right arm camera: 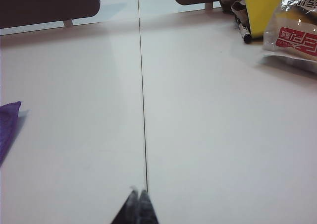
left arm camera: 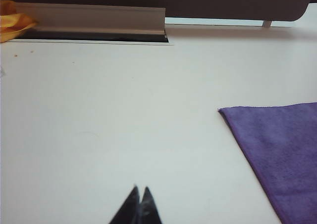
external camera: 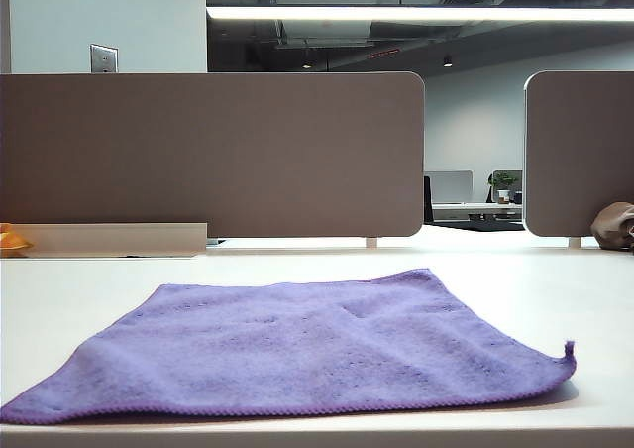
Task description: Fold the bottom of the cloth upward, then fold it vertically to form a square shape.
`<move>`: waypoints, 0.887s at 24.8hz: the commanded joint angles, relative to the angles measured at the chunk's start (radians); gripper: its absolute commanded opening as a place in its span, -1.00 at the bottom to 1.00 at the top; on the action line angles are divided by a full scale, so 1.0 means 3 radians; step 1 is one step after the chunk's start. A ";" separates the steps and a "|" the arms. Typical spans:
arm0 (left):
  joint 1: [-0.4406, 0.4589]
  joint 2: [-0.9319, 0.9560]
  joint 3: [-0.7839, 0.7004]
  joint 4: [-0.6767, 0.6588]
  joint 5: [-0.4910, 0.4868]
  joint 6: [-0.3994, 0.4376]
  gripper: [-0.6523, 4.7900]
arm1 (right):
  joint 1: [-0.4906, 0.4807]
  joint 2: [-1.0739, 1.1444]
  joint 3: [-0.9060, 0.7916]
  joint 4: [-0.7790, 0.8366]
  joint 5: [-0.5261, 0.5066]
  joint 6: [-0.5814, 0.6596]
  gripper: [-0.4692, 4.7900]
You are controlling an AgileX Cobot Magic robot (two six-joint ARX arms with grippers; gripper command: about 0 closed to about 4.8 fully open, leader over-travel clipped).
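Observation:
The cloth (external camera: pixel 297 344) is a purple fuzzy towel lying spread flat on the white table (external camera: pixel 555 289), its hem along the near edge and a small tag at its near right corner. One corner of the cloth (left arm camera: pixel 282 149) shows in the left wrist view, and a sliver of the cloth (right arm camera: pixel 7 122) in the right wrist view. My left gripper (left arm camera: pixel 140 188) hangs shut over bare table, apart from the cloth. Shut too, my right gripper (right arm camera: pixel 138 191) sits above the table seam with nothing in it. Neither gripper appears in the exterior view.
Grey partition panels (external camera: pixel 208 156) stand along the table's back. A brown lumpy object (external camera: pixel 614 225) sits at the far right, an orange thing (external camera: pixel 12 240) at the far left beside a grey rail (left arm camera: pixel 94 18). A yellow card (right arm camera: pixel 261 6), a marker (right arm camera: pixel 243 31) and a plastic packet (right arm camera: pixel 294 28) lie beyond the right gripper.

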 commanded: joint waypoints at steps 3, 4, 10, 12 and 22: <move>0.0004 0.0003 0.0005 0.0020 -0.0008 0.0027 -0.78 | -0.0004 -0.0001 -0.0022 0.0020 0.0015 -0.0008 -0.82; 0.0004 0.0003 0.0005 0.0019 -0.0008 0.0025 -0.78 | -0.0004 -0.0001 -0.0022 0.0020 0.0015 -0.0008 -0.82; 0.0004 0.0001 0.0005 0.0023 0.0028 0.0023 -0.78 | -0.0004 -0.0001 -0.0020 0.0023 -0.0003 0.0037 -0.82; 0.0004 0.0003 0.0005 0.0020 0.0029 -0.0036 -0.78 | -0.0004 -0.0001 -0.0018 0.0022 -0.0064 0.0069 -0.82; 0.0004 0.0003 0.0078 0.0034 0.0153 -0.0673 -0.78 | 0.0000 -0.0001 -0.0018 0.0028 -0.0298 0.0355 -0.82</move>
